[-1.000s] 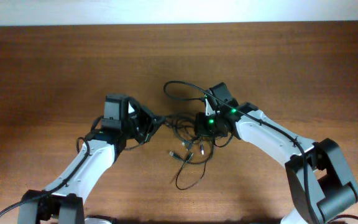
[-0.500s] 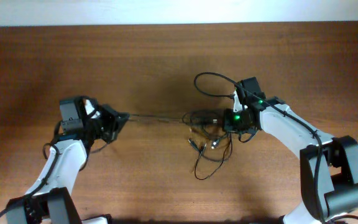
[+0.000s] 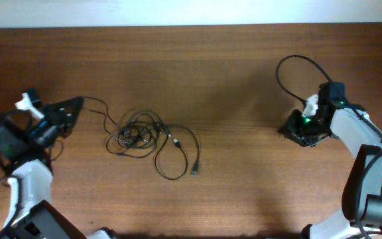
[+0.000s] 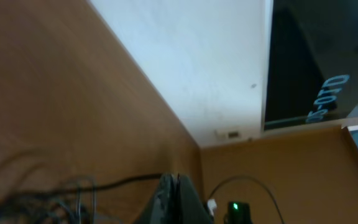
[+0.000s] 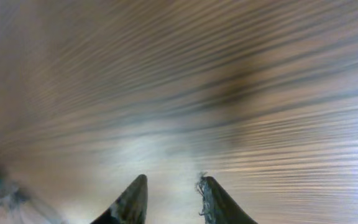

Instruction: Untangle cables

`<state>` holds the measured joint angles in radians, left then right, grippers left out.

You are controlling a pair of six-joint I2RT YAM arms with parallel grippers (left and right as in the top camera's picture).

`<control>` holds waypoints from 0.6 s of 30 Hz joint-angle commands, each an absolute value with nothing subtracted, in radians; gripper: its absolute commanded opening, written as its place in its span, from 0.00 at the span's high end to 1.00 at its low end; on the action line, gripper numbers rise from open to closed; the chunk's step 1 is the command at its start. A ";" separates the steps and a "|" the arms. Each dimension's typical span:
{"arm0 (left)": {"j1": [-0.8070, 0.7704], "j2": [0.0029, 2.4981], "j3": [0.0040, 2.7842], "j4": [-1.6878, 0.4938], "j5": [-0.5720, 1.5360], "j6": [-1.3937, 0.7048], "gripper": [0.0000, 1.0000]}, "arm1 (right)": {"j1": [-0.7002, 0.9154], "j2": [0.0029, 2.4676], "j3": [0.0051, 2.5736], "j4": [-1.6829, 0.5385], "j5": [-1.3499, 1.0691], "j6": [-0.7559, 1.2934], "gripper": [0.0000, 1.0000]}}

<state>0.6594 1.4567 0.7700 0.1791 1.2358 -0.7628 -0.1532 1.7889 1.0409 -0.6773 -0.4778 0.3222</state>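
On the desk (image 3: 231,66), left of centre, the cables (image 3: 138,136) lie bundled; left pincer (image 3: 77,104) clenched, seemingly on one strand; right pincer (image 3: 287,130) released, well apart

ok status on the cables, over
left gripper shut on one strand of the cables. right gripper open, empty. cables in a loose tangle, one loop trailing out. nothing in the way.

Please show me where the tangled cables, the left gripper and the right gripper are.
cables (image 3: 136,135), overhead view, on the knotted middle of the bundle.
left gripper (image 3: 78,103), overhead view, at its closed fingertips.
right gripper (image 5: 173,182), right wrist view, in the gap between its fingertips.
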 commanded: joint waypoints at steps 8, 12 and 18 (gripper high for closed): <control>-0.084 1.444 0.774 -0.412 0.089 -0.614 0.01 | 0.227 1.789 1.034 -0.684 -0.649 0.256 0.57; -0.137 1.444 0.774 -0.648 -0.244 -0.918 0.01 | 0.227 1.789 1.034 -0.676 -0.495 0.301 0.47; -0.128 1.419 0.900 -0.628 -0.168 -0.439 0.01 | 0.229 1.789 1.032 -0.671 -0.450 0.300 0.15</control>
<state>-0.1341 1.4490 0.7944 -0.5514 -0.1604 -0.7120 0.2279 1.7889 1.0363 -0.6800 -0.4862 0.3050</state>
